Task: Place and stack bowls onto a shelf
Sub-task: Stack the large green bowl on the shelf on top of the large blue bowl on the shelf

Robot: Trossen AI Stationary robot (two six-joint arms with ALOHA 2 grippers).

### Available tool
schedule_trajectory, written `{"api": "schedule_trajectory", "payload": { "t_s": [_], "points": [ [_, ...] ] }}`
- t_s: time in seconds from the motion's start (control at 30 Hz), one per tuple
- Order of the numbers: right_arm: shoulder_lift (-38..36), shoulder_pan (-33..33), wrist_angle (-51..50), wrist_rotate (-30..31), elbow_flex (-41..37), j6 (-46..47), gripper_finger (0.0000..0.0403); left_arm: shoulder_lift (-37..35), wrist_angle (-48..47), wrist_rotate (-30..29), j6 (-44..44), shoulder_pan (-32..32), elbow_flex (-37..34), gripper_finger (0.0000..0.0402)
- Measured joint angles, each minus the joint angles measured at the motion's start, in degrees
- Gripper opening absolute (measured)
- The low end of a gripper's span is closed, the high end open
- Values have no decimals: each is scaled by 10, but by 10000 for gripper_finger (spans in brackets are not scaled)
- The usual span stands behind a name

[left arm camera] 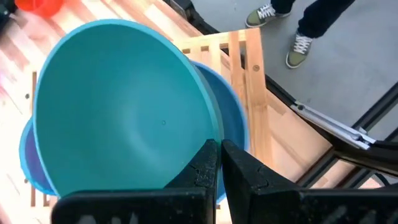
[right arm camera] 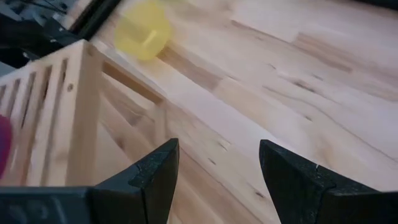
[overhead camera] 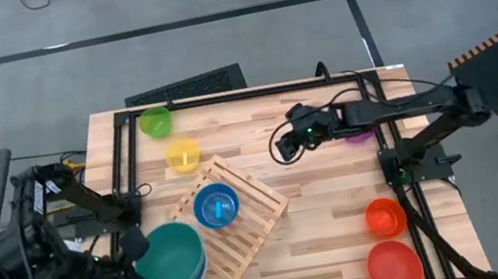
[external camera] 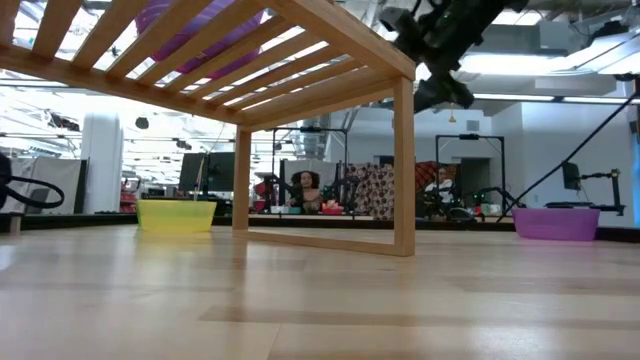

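Two arms work. Left gripper (left arm camera: 219, 163) pinches the rim of a smooth teal bowl (overhead camera: 171, 252), nested in a blue bowl (left arm camera: 230, 112) at the slatted shelf's (overhead camera: 252, 221) near end. Right gripper (overhead camera: 282, 144), fingers spread and empty, hangs over bare planks beyond the shelf's far corner, a yellow bowl (right arm camera: 142, 30) ahead of it.

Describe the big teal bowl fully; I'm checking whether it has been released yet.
The teal bowl is large, round, smooth plastic, tilted with its hollow open to view. It sits nested on a blue bowl at the shelf's near-left end. The left tool is pinched shut on its rim, so it isn't released.
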Motion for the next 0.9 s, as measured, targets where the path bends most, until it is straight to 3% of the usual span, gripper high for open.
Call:
{"api": "schedule_trajectory", "payload": {
  "t_s": [0.43,0.77,0.9],
  "points": [
    [-18,-1,52,-16,1,-15,248,2,-1,16,-47,3,-23,18],
    [-29,-1,51,-16,1,-25,248,6,4,0,-59,24,-21,129],
    [-29,-1,50,-16,1,-27,248,7,7,16,-86,33,10,158]
  ]
}}
